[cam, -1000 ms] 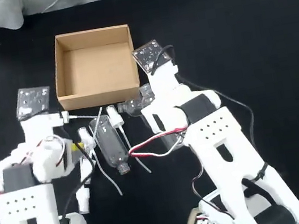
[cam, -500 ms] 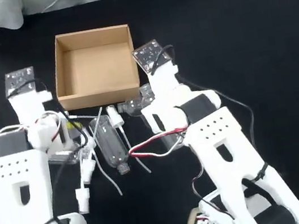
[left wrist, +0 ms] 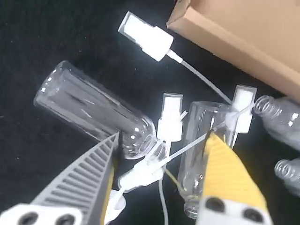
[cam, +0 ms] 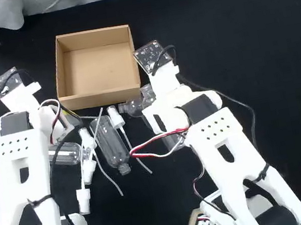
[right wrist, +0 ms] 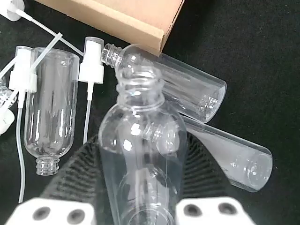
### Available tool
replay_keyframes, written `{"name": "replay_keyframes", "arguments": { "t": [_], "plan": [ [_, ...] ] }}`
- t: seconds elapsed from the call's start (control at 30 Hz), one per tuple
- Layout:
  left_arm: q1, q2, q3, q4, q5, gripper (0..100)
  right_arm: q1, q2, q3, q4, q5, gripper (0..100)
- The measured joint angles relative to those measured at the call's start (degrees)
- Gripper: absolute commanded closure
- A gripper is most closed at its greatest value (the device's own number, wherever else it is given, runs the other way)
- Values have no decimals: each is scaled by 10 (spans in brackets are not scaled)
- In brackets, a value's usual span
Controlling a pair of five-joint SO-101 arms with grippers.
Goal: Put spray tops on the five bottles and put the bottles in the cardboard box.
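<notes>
Black table (cam: 254,43) bears cardboard box (cam: 102,97); right gripper (right wrist: 140,161) clasps clear bottle (right wrist: 139,112).

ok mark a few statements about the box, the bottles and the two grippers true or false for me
1. The cardboard box has nothing in it. True.
2. The bottle in the right gripper already wears a spray top. False: its threaded neck is bare.
3. The left gripper is open over loose spray tops. True.
4. The other bottles stand upright on the table. False: they lie on their sides.
</notes>
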Motion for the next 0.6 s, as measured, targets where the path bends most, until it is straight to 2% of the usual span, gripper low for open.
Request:
{"name": "replay_keyframes", "arguments": {
  "t": [0.2, 0.4, 0.6],
  "plan": [
    [0, 2, -9, -4, 61, 744, 0, 0, 0, 0, 0, 949],
    [1, 2, -9, -10, 72, 979, 0, 0, 0, 0, 0, 949],
    [1, 2, -9, -45, 98, 891, 0, 0, 0, 0, 0, 949]
  ]
}}
